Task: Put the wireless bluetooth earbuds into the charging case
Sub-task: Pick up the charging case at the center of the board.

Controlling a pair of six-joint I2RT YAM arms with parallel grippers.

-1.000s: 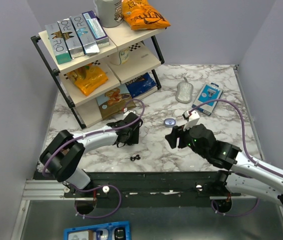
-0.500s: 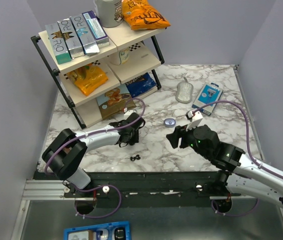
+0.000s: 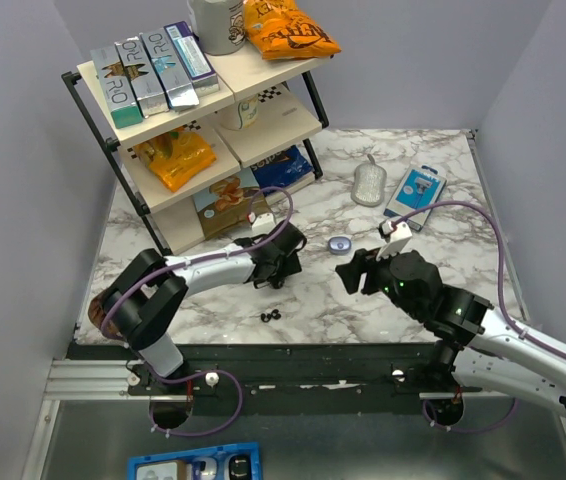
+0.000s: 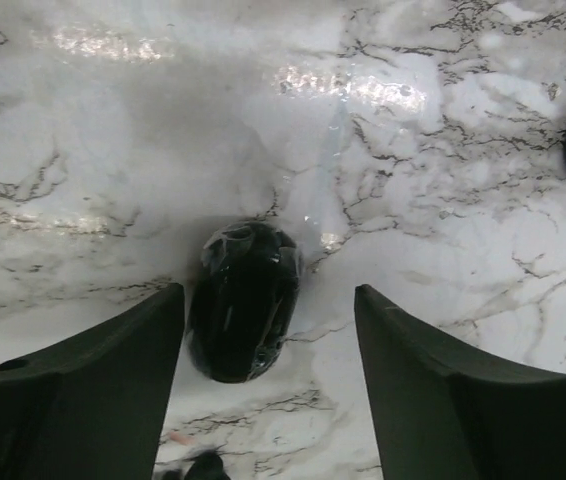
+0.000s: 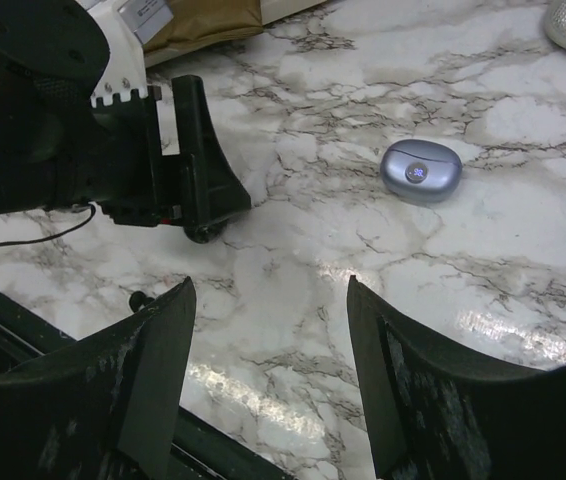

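Here the left tool (image 4: 268,305) stands spread over the table (image 4: 443,200), a glossy black case (image 4: 243,300) lying between its fingers. The right tool (image 5: 270,300) is spread too, empty, with the blue-grey case (image 5: 420,171) just beyond it.

One case (image 4: 243,300) is a glossy black oval, lying flat on the marble counter (image 3: 308,300) between the spread fingers of the left gripper (image 4: 268,295); it sits just beside one finger and clear of the other; the top view hides it. Two tiny black specks (image 3: 271,316) lie close together near the counter's front edge, too small to tell whether they are buds. The other case (image 5: 421,171) is a pale blue-grey pebble, lid shut, with a small round mark on top; it rests flat mid-counter, apart from the black case and well apart from the specks.
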